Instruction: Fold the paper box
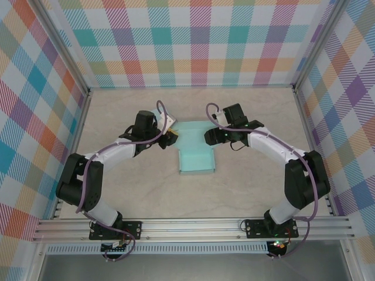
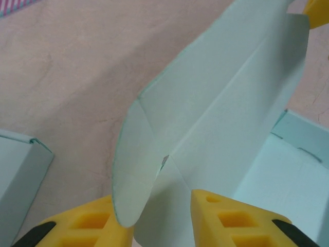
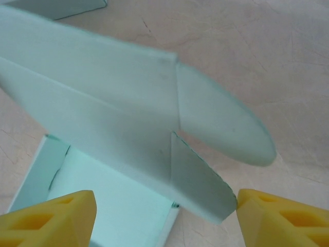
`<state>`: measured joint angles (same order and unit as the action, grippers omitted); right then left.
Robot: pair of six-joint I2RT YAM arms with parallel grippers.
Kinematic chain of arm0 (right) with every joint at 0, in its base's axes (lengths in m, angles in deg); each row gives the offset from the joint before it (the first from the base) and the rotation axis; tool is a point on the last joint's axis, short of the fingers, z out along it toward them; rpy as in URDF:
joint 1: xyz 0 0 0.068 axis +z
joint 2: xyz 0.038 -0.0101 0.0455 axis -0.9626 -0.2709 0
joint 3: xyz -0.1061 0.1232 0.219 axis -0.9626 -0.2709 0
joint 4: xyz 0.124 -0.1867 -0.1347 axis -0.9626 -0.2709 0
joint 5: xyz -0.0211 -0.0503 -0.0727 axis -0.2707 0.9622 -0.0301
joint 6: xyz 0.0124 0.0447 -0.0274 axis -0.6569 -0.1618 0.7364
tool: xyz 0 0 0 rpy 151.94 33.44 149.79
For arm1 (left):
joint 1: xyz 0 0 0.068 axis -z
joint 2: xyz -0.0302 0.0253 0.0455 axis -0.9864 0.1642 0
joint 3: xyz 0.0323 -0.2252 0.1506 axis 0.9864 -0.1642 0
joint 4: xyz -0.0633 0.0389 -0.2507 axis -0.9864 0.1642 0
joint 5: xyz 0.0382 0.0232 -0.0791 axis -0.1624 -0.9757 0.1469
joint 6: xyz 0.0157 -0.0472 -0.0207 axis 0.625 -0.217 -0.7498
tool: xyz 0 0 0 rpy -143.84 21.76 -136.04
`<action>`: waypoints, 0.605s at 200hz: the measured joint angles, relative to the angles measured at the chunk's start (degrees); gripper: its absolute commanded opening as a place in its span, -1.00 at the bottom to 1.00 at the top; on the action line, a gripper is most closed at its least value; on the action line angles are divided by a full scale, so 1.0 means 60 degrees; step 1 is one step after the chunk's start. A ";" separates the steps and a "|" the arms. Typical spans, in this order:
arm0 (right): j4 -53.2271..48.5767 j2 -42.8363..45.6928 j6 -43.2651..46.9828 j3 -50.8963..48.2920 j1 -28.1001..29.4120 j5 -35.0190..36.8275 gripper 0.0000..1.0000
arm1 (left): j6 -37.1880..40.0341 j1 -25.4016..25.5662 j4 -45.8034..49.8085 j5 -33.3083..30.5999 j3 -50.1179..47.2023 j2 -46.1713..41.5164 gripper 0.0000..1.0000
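Observation:
The mint-green paper box (image 1: 196, 157) lies partly folded in the middle of the table, between both grippers. My left gripper (image 1: 170, 136) is at its left side panel. In the left wrist view that raised panel (image 2: 231, 98) and its rounded end flap (image 2: 131, 170) stand between my yellow fingers (image 2: 231, 221); the jaws are apart, and the flap rests against the left finger. My right gripper (image 1: 210, 136) is at the right panel. Its fingers (image 3: 282, 221) stand wide apart around a small flap (image 3: 198, 180), whose edge touches the right finger. A rounded flap (image 3: 221, 123) sticks out beyond.
The pale marbled table (image 1: 146, 193) is ringed by plaid walls (image 1: 199, 41) and metal posts. An aluminium rail (image 1: 193, 227) runs along the near edge with both arm bases on it. Open tabletop lies in front of and behind the box.

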<state>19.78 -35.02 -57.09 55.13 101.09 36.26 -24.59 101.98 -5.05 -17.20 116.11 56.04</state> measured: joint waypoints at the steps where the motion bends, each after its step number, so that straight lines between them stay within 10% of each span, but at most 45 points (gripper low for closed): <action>1: 0.0000 -0.0007 0.0000 0.0000 -0.0004 -0.0004 0.44 | 0.0000 0.0000 0.0011 0.0000 0.0000 0.0015 -0.32; 121: 0.0328 0.0623 -0.0022 -0.0627 -0.0018 0.0095 0.49 | 0.0171 0.0000 0.1683 0.0561 0.0211 -0.0219 -0.04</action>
<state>21.75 -31.28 -57.22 51.37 100.98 36.83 -23.56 101.98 5.04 -13.83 117.38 54.73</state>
